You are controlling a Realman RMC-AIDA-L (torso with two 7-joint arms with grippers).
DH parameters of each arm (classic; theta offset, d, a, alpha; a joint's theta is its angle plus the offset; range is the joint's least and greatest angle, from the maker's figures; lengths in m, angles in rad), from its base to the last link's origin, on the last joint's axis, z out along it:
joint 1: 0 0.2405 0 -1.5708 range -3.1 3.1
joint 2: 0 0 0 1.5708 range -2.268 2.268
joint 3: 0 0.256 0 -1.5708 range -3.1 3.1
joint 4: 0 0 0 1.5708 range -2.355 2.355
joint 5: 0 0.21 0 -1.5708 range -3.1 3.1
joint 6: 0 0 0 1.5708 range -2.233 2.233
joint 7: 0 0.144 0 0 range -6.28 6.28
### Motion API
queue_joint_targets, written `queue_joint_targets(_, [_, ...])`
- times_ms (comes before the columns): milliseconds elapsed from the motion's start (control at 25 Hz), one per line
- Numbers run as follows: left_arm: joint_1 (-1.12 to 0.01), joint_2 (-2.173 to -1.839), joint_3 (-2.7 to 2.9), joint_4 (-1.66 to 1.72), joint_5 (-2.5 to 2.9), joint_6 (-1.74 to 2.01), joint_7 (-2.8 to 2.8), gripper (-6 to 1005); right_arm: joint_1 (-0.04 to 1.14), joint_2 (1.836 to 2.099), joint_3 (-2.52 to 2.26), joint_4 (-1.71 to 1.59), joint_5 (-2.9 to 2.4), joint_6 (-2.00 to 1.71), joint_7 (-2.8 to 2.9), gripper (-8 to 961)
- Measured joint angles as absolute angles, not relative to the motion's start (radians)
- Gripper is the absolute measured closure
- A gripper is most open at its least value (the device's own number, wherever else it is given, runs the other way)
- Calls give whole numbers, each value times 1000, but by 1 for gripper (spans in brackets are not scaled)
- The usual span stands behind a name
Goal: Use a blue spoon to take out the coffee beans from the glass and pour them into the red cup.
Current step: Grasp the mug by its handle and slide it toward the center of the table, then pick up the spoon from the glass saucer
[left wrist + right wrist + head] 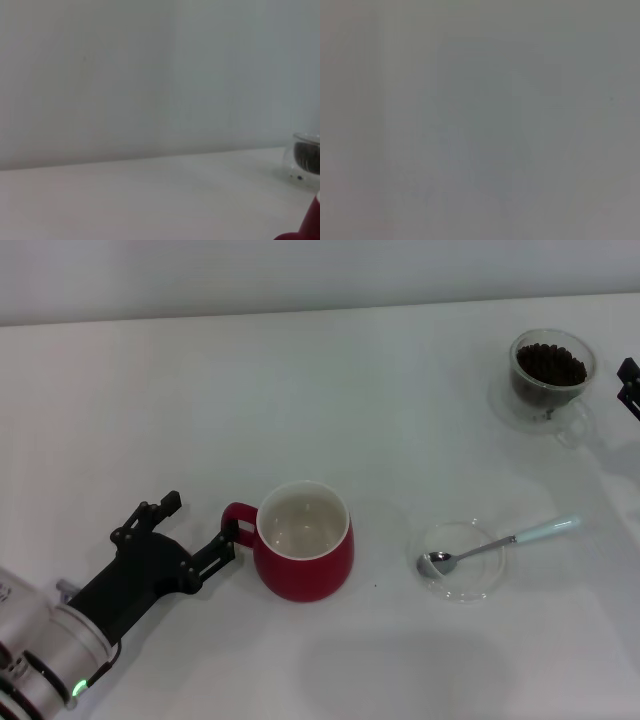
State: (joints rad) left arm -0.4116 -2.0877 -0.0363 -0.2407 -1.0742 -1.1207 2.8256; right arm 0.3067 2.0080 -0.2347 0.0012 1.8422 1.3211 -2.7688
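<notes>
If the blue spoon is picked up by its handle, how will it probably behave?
The blue spoon looks thin and stiff, probably light. Its bowl rests in the glass saucer while the handle overhangs the rim, so it may pivot or slide when touched. The shiny metal neck seems slippery.

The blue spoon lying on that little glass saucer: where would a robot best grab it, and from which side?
Probably the pale blue handle of the blue spoon, from above. It sticks out past the saucer rim toward the robot's right, with room around it, while the metal bowl lies inside the dish.
</notes>
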Motion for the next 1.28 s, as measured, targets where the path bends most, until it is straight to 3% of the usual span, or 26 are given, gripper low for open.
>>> queue_joint_targets(920, [-268,-2083,-38,-191,-1067,-1381,2826,126,302,2008,-244,6,1837,1327,-2769,87])
queue_joint_targets(1280, [-263,-2081,-38,-144,-1215,-1474,2826,126,299,2008,-250,9,1837,1352,-2769,87])
